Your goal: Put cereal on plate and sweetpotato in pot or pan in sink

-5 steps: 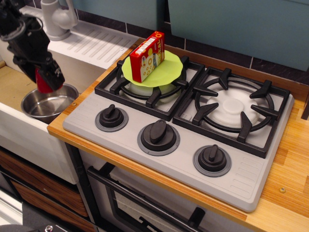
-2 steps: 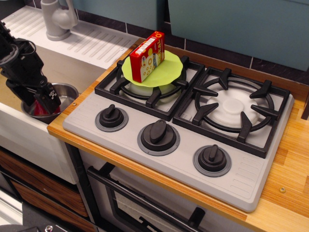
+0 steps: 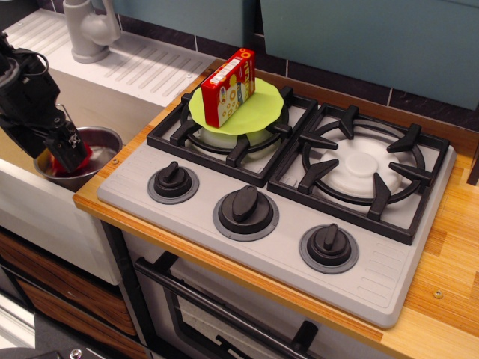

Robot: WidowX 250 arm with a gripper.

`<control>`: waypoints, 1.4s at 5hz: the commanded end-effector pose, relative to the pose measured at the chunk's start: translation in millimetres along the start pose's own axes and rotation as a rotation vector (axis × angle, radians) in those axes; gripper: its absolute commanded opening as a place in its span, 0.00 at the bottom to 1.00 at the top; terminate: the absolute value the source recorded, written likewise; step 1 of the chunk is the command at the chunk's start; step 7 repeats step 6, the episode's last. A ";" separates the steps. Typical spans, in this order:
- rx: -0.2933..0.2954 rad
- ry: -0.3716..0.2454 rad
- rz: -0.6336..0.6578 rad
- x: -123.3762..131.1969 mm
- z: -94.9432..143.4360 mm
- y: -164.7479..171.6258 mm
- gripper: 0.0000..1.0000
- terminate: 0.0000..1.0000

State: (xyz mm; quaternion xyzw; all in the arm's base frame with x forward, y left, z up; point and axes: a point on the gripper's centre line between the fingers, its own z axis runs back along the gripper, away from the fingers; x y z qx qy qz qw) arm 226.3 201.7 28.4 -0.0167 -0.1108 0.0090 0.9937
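The dark-red sweetpotato [image 3: 84,155] lies inside the small steel pot [image 3: 105,139], which stands in the tan-bottomed sink [image 3: 22,131] at the left. My black gripper [image 3: 66,152] reaches down into the pot. Its fingers stand around the sweetpotato, and red shows on both sides of the front finger [image 3: 69,143]. The jaws look parted, loose of the toy. The red and yellow cereal box [image 3: 228,86] rests tilted on the lime-green plate [image 3: 262,105], which sits on the back left burner.
The grey tap [image 3: 88,30] and the white draining board [image 3: 150,67] are behind the sink. The stove has two black burner grates [image 3: 359,168] and three knobs [image 3: 245,206]. A wooden counter edge [image 3: 90,202] runs beside the pot.
My gripper came down with the sweetpotato from above the pot into it. Then it shifted slightly left, and more of the red toy now shows in the pot.
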 end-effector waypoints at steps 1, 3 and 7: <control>0.108 0.009 -0.003 11.6 61.6 -9.2 1.00 0.00; 0.169 0.074 0.001 15.9 115.4 -22.7 1.00 0.00; 0.159 0.127 -0.025 20.0 154.1 -38.3 1.00 1.00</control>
